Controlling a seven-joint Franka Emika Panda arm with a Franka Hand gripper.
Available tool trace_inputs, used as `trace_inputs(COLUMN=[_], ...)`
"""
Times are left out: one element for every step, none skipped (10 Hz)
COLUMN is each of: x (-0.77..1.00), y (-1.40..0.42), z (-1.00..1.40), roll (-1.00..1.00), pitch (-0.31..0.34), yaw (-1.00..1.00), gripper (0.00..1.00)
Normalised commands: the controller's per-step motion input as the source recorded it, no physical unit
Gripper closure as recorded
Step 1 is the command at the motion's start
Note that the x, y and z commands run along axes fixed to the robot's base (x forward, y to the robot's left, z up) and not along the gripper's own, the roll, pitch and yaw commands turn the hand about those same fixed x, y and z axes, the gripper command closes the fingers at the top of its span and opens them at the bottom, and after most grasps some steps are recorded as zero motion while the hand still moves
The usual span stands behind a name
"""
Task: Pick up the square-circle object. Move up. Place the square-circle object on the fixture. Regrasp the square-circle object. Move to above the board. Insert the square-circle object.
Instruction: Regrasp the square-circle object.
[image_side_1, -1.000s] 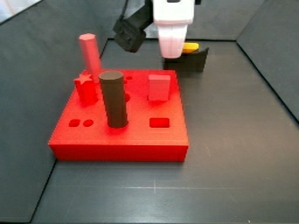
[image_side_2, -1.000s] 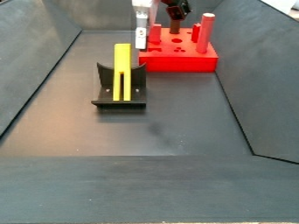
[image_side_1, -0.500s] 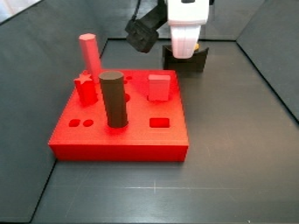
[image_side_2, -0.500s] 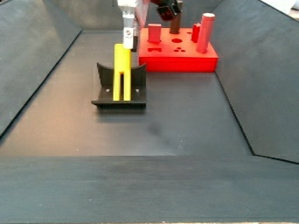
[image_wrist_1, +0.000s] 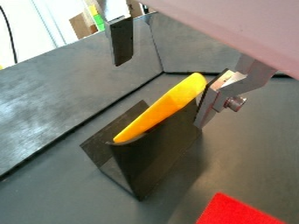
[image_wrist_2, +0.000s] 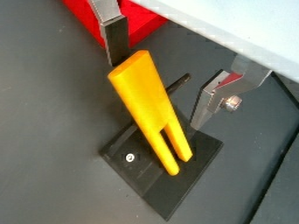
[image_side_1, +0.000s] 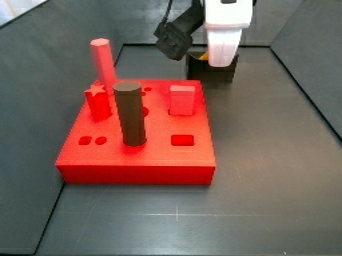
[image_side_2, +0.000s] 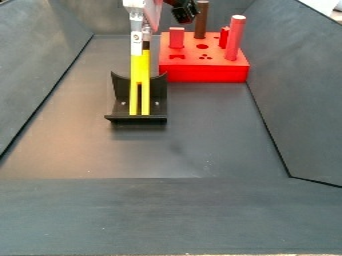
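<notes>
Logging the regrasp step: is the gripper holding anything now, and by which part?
Nothing is held. The gripper is open, fingers either side of the yellow piece's upper end, which rests on the fixture.

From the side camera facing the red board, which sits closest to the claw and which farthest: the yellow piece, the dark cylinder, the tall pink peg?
The claw hovers at the fixture, behind the board.
1. Yellow piece, on the fixture, under the claw.
2. Tall pink peg, board's far left corner.
3. Dark cylinder, nearer the board's front; too close to peg to call.
</notes>
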Motion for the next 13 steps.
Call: trace_inputs(x=[0.24,0.16,0.11,0.08,0.08,0.08,0.08,0.08,0.08,0.08,0.08,0.08,0.08], y=[-0.03,-0.02,-0.03,-0.03,-0.02,-0.02,-0.02,-0.02,-0.02,-0.02,-0.02,-0.02,-0.02], z=[0.00,0.00,0.01,0.00,0.00,0.00,0.00,0.00,0.00,0.00,0.00,0.00,0.00], roll=[0.00,0.00,0.00,0.00,-0.01,-0.01,-0.01,-0.01,-0.01,-0.01,-0.01,-0.01,-0.01], pitch=[0.229,0.223,0.226,0.216,0.210,0.207,0.207,0.206,0.205,0.205,0.204,0.204,0.204], yaw=[0.09,0.09,0.09,0.09,0.09,0.09,0.09,0.09,0.09,0.09,0.09,0.09,0.09], gripper=[0.00,0.00,0.00,0.00,0.00,0.00,0.00,0.00,0.00,0.00,0.00,0.00,0.00])
